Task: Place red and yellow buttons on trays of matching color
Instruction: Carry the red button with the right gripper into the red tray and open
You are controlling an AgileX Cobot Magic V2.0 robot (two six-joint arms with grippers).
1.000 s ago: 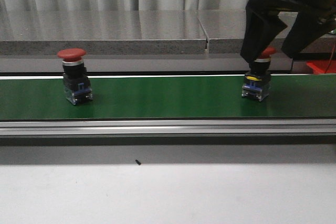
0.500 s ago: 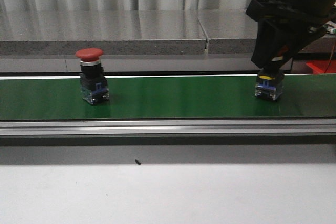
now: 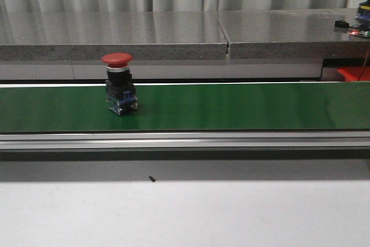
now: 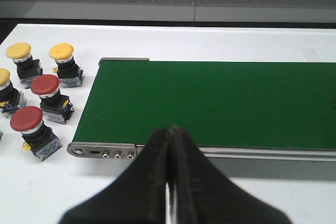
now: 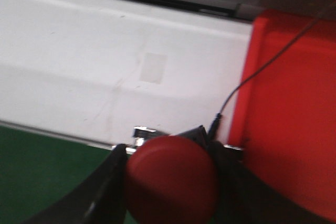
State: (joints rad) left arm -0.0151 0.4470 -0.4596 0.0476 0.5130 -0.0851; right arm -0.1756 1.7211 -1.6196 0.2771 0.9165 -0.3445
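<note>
1. Grey curtains hang behind a grey stone-look ledge (image 3: 173, 33) in the front view, and below it a green conveyor belt (image 3: 231, 107) runs across the scene above a white table (image 3: 185, 212). One red button (image 3: 119, 83) stands upright on the belt, left of centre. A corner of the red tray (image 3: 354, 73) shows at the right edge behind the belt. Only part of the right gripper, holding a button, can be made out in this view; a dark piece with a small red light sits at the upper right corner.

2. From the left wrist view, the left gripper (image 4: 169, 182) has its two dark fingers pressed together with nothing between them, hovering over the near rail at the belt's end. On the white table beside that end stand five buttons: three yellow buttons (image 4: 62, 64) farther back and two red-capped ones (image 4: 48, 97) nearer, all upright and apart from the belt.

3. From the right wrist view, somewhat blurred, the right gripper (image 5: 170, 179) clamps a red-capped button (image 5: 170, 174) between its fingers. It hangs above the belt's edge and the white table, just beside the red tray, which fills the side of the picture. A thin black cable (image 5: 262, 72) crosses the tray.
</note>
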